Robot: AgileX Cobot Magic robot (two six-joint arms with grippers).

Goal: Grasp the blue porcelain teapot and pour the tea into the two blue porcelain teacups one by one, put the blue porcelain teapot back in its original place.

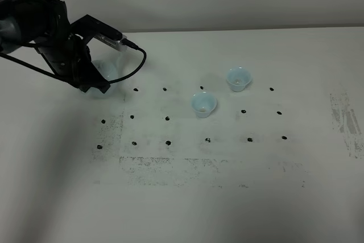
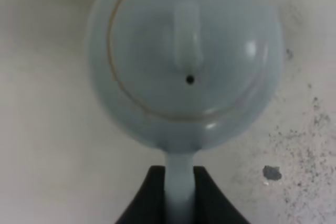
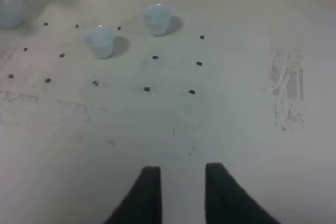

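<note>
Pouring looks not yet begun. The left claw (image 2: 179,203) is narrowed on the loop handle (image 2: 178,179) of the blue porcelain teapot (image 2: 184,56). The pot's round body sits directly ahead of the claw, held up off the desk (image 1: 227,197). The nearer teacup (image 1: 203,104) and the farther teacup (image 1: 238,78) stand upright, well apart from that claw. The right claw (image 3: 181,182) hangs mostly closed, holding nothing. Lifting has begun; both pours and the return are all left to do.

High camera looks down over the whole bench (image 1: 227,209) from its near edge. Left wrist camera hangs close above the blue porcelain teapot (image 2: 184,56) by the far-left corner. Right wrist camera sits low and well back, facing the far edge, sharing both teacups (image 3: 100,40) (image 3: 157,19) with the high view
</note>
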